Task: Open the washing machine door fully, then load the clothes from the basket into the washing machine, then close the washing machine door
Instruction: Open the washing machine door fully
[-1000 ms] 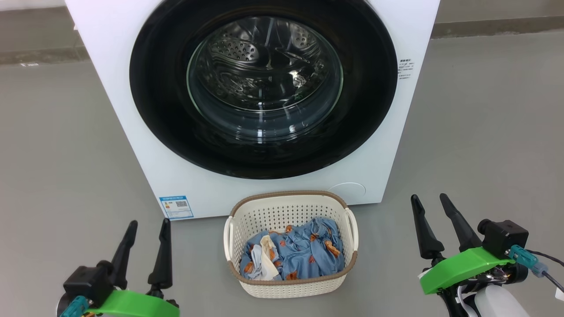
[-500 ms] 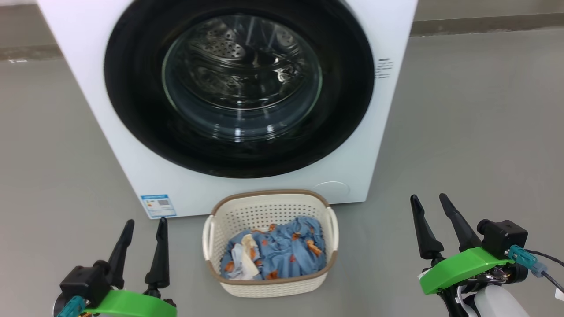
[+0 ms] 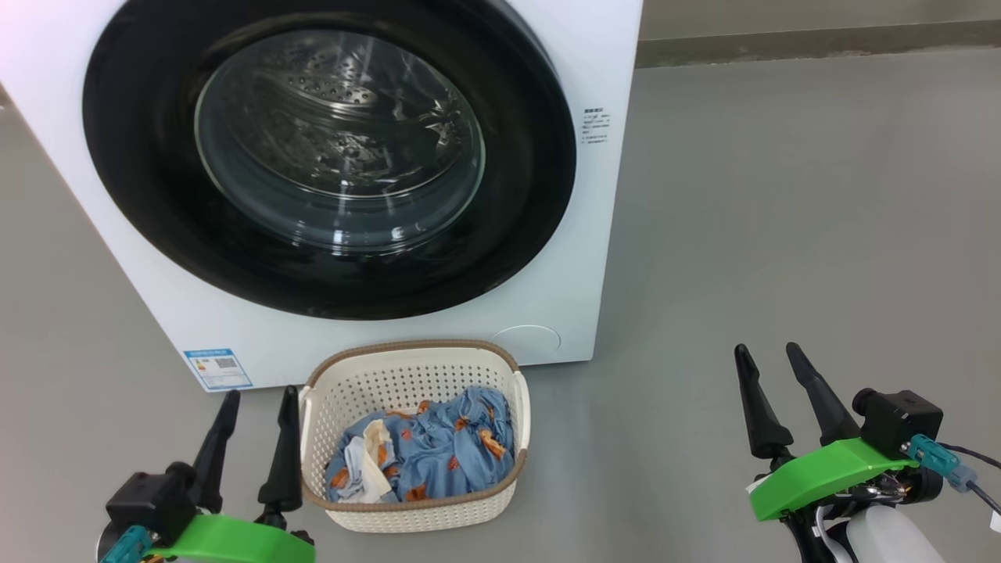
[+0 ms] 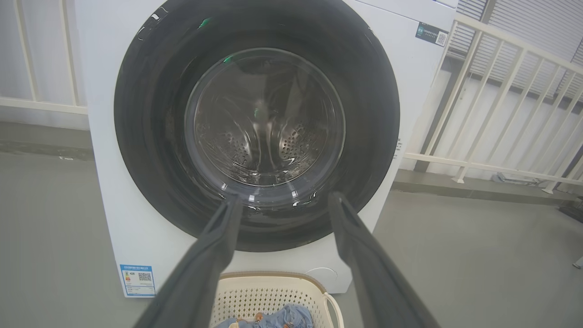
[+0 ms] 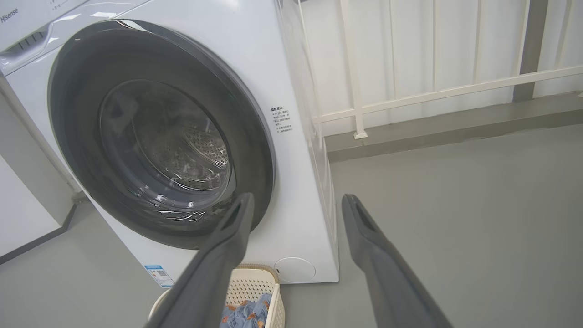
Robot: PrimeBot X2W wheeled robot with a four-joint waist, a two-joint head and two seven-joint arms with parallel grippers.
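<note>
- My left fingers (image 3: 288, 422) are spread and hold nothing, low at the left, just beside the basket's left wall.
- A blue label sticker (image 3: 218, 369) sits on the machine's lower front corner, just beyond those fingers.
- The washing machine door (image 3: 336, 148) lies shut against the white washing machine (image 3: 602, 234). In the left wrist view its glass window shows between my two tips.
- The basket (image 3: 414, 346) stands on the floor (image 3: 782, 195) right before the machine, below the door, far nearer my left fingers than my right.
- The clothes (image 3: 438, 453) lie heaped inside it: light blue, orange prints, a scrap of white.
- My right fingers (image 3: 755, 407) are spread and empty, well apart from the basket, over floor right of the machine.
</note>
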